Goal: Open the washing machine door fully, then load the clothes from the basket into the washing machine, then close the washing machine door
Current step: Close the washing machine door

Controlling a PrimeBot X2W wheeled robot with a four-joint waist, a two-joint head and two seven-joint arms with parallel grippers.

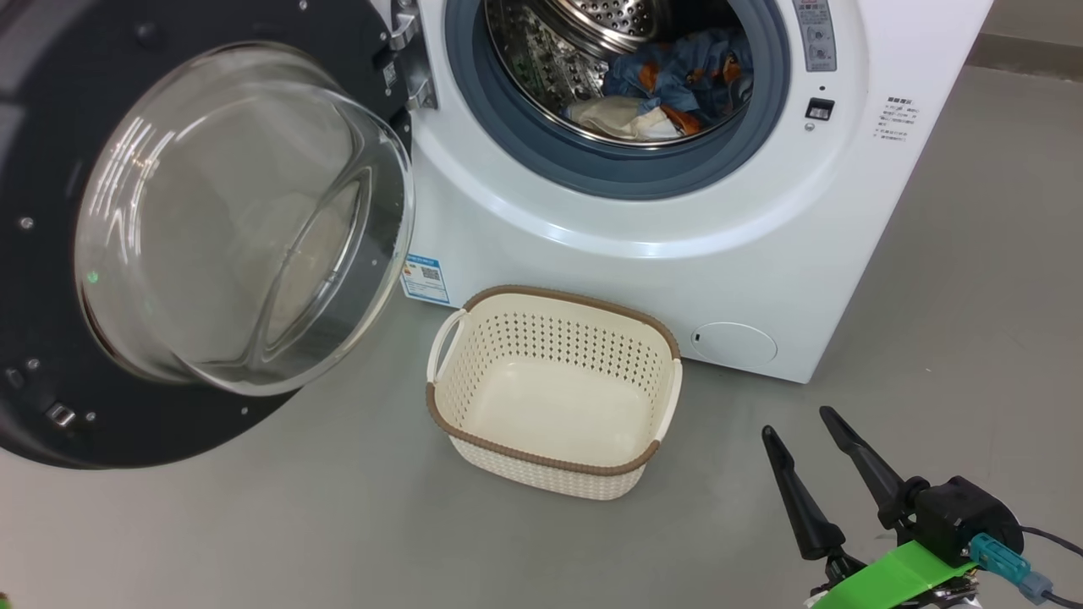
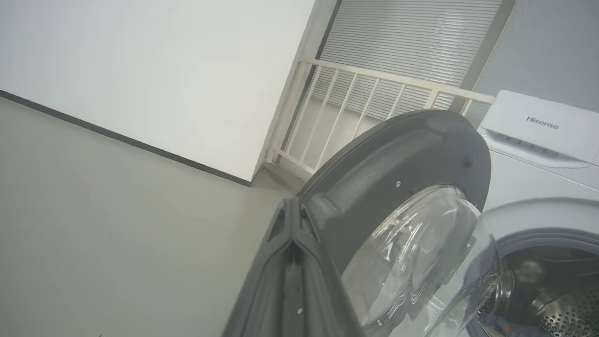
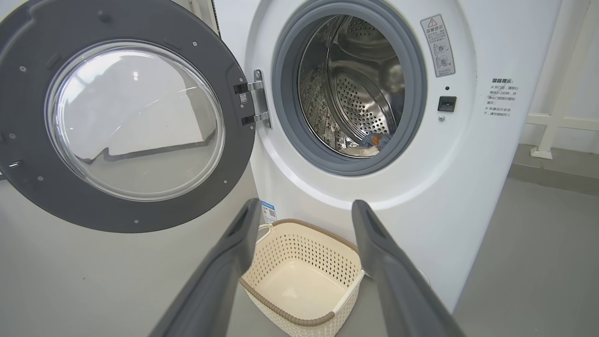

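Observation:
The washing machine door [image 1: 51, 254] hangs swung out to the left, its glass dome facing me. Both clothes lie in the steel drum of the washing machine [image 1: 677, 279]: the light blue printed one [image 1: 677, 76] on the cream-white one [image 1: 622, 118]. The basket [image 1: 554, 300] stands empty on the floor before the machine. My right gripper [image 1: 797, 423] is open at the lower right, apart from the basket; in its wrist view the basket [image 3: 304, 252] sits between the spread fingers [image 3: 224, 267]. My left gripper [image 2: 290, 210] is shut, fingers pressed together, close beside the door's rim [image 2: 398, 154].
Grey floor surrounds the machine. A white wall with a dark skirting line [image 2: 140, 145] and a white railing [image 2: 355, 107] stand behind the door. A cable and a blue plug [image 1: 1007, 562] trail from my right wrist.

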